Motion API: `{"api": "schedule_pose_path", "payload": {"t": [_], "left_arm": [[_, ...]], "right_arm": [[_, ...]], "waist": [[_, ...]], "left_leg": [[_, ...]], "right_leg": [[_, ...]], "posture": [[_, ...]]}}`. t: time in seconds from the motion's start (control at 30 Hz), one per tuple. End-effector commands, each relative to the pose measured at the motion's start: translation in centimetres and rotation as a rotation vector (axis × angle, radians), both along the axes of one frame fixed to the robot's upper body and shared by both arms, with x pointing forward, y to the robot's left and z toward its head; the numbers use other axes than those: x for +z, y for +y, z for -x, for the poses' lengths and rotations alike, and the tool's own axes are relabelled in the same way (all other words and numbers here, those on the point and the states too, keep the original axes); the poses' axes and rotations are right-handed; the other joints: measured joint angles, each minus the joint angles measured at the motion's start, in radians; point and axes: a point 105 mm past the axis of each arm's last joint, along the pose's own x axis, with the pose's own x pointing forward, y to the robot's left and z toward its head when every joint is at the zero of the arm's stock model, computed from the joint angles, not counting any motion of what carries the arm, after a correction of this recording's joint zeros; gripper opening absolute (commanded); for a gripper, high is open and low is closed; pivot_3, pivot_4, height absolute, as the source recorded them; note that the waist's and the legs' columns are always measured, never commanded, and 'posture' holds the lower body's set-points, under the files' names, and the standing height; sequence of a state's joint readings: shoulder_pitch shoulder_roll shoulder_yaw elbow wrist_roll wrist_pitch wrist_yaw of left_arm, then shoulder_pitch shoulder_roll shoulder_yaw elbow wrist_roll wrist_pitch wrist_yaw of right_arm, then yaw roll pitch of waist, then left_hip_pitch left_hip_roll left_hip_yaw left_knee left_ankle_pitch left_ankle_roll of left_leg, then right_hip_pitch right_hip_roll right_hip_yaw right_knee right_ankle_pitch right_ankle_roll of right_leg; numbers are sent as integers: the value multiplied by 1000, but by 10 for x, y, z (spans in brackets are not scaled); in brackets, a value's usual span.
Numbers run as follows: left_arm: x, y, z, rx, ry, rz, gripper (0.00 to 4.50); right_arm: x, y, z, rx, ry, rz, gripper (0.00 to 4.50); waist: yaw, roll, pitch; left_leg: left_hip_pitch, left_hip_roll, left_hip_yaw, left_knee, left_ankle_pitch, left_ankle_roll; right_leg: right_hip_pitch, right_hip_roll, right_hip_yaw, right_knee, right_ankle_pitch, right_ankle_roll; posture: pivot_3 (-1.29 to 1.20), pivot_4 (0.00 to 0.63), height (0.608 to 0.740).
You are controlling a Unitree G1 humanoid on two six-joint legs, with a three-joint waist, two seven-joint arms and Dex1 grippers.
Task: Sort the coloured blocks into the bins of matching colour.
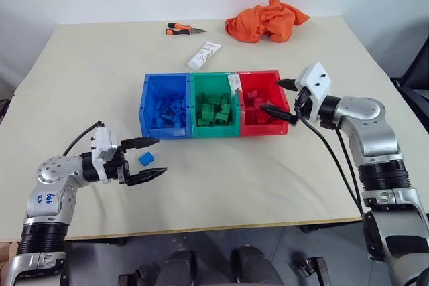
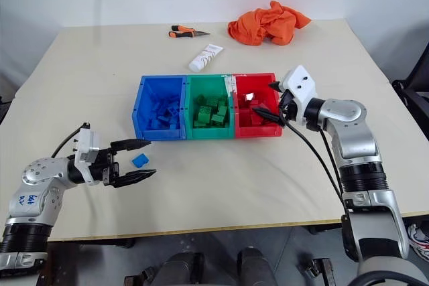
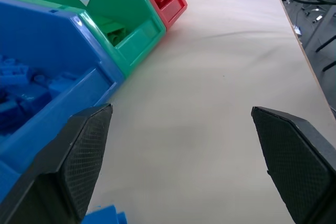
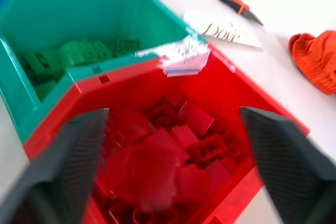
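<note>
Three joined bins stand mid-table: a blue bin, a green bin and a red bin. Each holds several blocks of its own colour. One blue block lies on the table in front of the blue bin. My left gripper is open at table level, and that block lies between its fingers near their base. My right gripper hangs open over the red bin's right side with nothing between its fingers; red blocks lie below it.
Behind the bins lie a white tube, an orange-handled tool and a crumpled orange cloth. Bare tabletop stretches in front of the bins to the near edge.
</note>
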State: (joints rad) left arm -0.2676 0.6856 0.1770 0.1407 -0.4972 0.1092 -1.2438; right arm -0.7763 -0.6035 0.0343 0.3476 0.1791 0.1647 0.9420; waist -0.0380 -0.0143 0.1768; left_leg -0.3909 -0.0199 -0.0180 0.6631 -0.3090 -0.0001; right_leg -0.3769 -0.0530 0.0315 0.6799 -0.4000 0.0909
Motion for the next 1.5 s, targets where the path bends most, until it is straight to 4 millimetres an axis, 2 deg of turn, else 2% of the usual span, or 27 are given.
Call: {"api": "schedule_pose_path", "payload": {"t": [0.03, 0.17, 0.3, 0.4, 0.53, 0.6, 0.7, 0.8, 1.07, 1.27, 1.4, 1.5], "left_arm": [[4, 4, 3, 16, -21, -8, 4500], [5, 12, 5, 81, 0, -23, 4500], [6, 27, 10, 192, 33, -59, 4500], [7, 43, 16, 294, 62, -82, 4500], [7, 71, 31, 439, 79, -110, 4500], [2, 90, 46, 524, 132, -142, 4500], [-1, 101, 53, 590, 166, -169, 4500], [-8, 90, 46, 583, 214, -165, 4500], [-24, 38, 14, 460, 178, -127, 4500], [-41, 22, -22, 455, 166, -111, 4500], [-50, 13, -32, 429, 160, -136, 4500], [-52, 10, -34, 417, 141, -162, 3918]], "right_arm": [[21, 1, 13, 62, -79, 11, 4488], [10, -4, 46, 174, -14, 71, 4488], [-4, -21, 81, 259, 79, 145, 4488], [-11, -34, 97, 280, 115, 186, 4488], [-6, -39, 102, 265, 121, 149, 4488], [-4, -38, 102, 259, 119, 139, 4488], [-4, -34, 98, 257, 114, 122, 4488], [-6, -27, 93, 269, 111, 112, 4488], [-2, -18, 89, 287, 85, 100, 4488], [-2, -19, 94, 262, 66, 85, 4488], [-2, -21, 97, 236, 59, 79, 4488], [-1, -22, 99, 222, 57, 76, 4500]], "waist": [[0, 0, 0], [7, 0, 0], [12, 0, 0], [10, 0, 0], [-4, 0, 0], [-8, 0, 0], [-6, 0, 0], [11, 0, 1], [19, 0, 0], [13, 0, 1], [12, 0, 0], [12, 0, 0]], "left_leg": [[0, 0, 0, 0, 0, 0], [0, 0, -1, 0, 0, 0], [0, 0, -1, 1, -1, 1], [0, 0, -1, 1, -1, 2], [1, 1, 0, -1, -1, 1], [2, 1, 0, -1, -1, 1], [2, 1, 0, -2, -1, 2], [2, 0, 0, -1, -4, 7], [1, -2, 0, -1, -2, 3], [1, -2, 0, 0, -2, 3], [1, -2, 0, 2, -1, 2], [1, -2, 0, 2, -1, 2]], "right_leg": [[0, 0, 0, 0, 0, 0], [0, 0, 0, -1, 0, 0], [1, -1, 0, -4, 0, 0], [3, -1, 0, -6, 0, 0], [2, 0, 1, -6, 0, 0], [2, 0, 1, -5, 0, 0], [3, 0, 1, -6, 0, 0], [3, -1, 1, -7, 0, 0], [3, -3, 0, -7, 0, 0], [2, -2, -1, -6, 0, 1], [3, -2, -1, -5, 0, 1], [3, -2, -1, -4, 0, 1]], "posture": [[0, 150, 740], [0, 150, 740], [0, 150, 740], [0, 150, 740], [0, 150, 740], [0, 150, 740], [0, 150, 740], [0, 150, 740], [0, 150, 740], [0, 150, 740], [0, 150, 740], [0, 150, 740]]}}
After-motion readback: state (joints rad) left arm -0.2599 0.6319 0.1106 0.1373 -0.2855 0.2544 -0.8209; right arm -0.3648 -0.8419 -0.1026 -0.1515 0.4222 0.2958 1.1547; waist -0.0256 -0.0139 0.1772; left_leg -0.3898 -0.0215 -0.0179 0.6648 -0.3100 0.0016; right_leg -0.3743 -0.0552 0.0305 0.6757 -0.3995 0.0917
